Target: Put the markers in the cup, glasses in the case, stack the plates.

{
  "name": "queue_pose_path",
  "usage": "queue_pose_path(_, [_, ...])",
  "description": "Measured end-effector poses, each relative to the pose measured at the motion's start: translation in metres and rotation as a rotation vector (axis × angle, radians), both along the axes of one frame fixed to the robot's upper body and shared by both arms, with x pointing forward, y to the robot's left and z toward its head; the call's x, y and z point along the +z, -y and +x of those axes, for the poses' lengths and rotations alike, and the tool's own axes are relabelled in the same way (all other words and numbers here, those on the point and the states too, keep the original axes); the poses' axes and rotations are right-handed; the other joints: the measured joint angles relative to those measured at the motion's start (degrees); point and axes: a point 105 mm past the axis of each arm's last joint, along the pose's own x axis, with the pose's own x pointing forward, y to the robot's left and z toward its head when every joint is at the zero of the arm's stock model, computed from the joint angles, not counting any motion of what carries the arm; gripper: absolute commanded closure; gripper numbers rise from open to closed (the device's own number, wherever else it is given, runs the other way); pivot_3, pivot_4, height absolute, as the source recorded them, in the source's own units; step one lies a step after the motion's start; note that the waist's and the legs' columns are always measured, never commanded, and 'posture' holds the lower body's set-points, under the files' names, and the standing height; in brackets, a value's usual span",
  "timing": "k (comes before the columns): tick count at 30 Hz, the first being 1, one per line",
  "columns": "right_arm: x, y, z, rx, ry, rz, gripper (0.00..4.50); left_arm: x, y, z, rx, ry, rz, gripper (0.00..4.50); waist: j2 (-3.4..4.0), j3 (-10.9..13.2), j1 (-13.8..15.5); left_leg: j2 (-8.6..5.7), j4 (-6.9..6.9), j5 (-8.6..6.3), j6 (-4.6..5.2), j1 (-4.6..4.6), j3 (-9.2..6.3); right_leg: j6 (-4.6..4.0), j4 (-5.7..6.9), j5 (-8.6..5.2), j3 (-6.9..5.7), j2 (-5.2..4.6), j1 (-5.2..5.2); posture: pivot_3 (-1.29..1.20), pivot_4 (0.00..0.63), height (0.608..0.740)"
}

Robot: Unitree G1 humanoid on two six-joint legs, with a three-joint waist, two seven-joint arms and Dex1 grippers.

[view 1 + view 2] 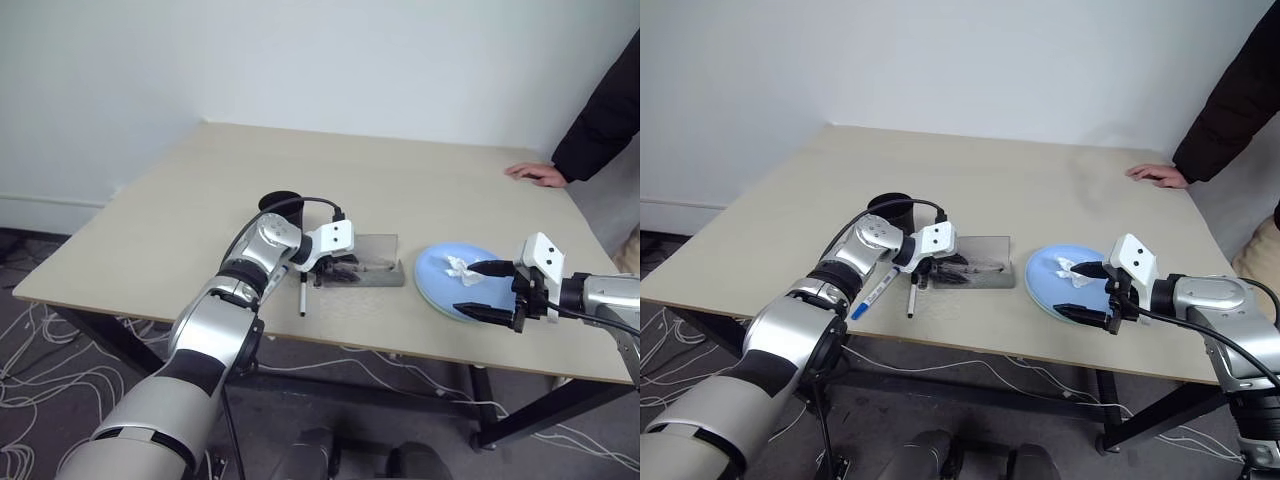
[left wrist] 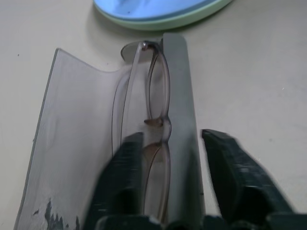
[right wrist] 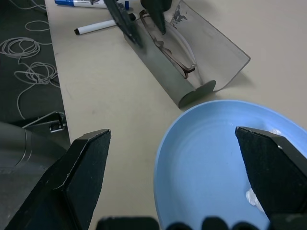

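The glasses (image 2: 158,96) lie inside the open grey case (image 1: 380,275), whose translucent lid (image 2: 76,134) stands back. My left gripper (image 2: 175,139) is open, its fingers straddling the glasses and the case's front wall. The light blue plate (image 3: 216,163) rests on the pale green plate (image 2: 163,21), just right of the case. My right gripper (image 1: 468,288) hangs open over the blue plate's near edge, holding nothing. A black-capped marker (image 1: 910,298) and a blue-capped marker (image 1: 872,295) lie on the table left of the case. The black cup (image 1: 890,205) stands behind my left wrist.
A crumpled white tissue (image 1: 458,266) lies on the blue plate. A person's hand (image 1: 535,174) rests on the table's far right edge, with a dark sleeve above it. Cables cover the floor to the left of the table (image 1: 300,160).
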Motion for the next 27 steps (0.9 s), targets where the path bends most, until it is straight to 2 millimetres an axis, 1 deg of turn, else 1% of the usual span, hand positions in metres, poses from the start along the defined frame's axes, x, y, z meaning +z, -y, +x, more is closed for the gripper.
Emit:
queue_pose_path(2, [0.0,0.0,0.0,0.0,0.0,0.0,0.0,0.001,-0.001,0.002,0.011,0.016,0.0,0.78,0.0,0.0,-0.02,-0.01,0.01,0.0,0.0,0.0,0.0,0.0,0.0,0.0,0.01,-0.01,0.0,0.0,0.0,0.701])
queue_pose_path(13, [-0.001,0.0,0.001,-0.001,0.004,-0.003,0.0,0.012,-0.001,0.01,0.038,0.075,0.003,0.78,0.0,0.0,-0.03,-0.02,0.01,0.0,0.0,0.0,0.0,0.02,0.01,0.01,0.01,-0.01,0.0,0.0,0.0,0.701])
queue_pose_path(18, [0.0,0.0,0.002,0.001,0.012,-0.003,0.0,0.012,-0.003,0.014,0.07,0.09,-0.006,0.78,0.0,0.0,-0.01,-0.04,0.01,0.0,0.0,0.0,-0.01,0.03,0.01,0.01,0.01,-0.01,0.0,0.0,0.0,0.701])
queue_pose_path(21, [0.0,0.0,0.002,0.002,0.014,-0.003,0.0,0.015,-0.005,0.024,0.145,0.155,-0.018,0.78,0.0,0.0,-0.01,-0.05,0.02,0.0,0.0,0.0,-0.02,0.04,0.01,0.02,0.01,-0.02,0.0,0.0,0.0,0.701])
queue_pose_path(24, [0.001,0.0,0.002,0.001,0.014,-0.003,0.0,0.023,-0.006,0.036,0.221,0.26,-0.015,0.78,-0.01,0.0,0.01,-0.07,0.02,0.0,0.0,0.0,-0.03,0.06,0.01,0.03,0.01,-0.03,0.01,0.0,0.0,0.701])
queue_pose_path(27, [0.001,0.0,0.002,0.001,0.015,-0.003,0.0,0.027,-0.004,0.044,0.28,0.325,-0.016,0.78,-0.01,0.0,0.0,-0.1,0.05,0.0,0.0,0.0,-0.03,0.1,0.02,0.06,0.03,-0.04,0.02,0.0,0.0,0.701])
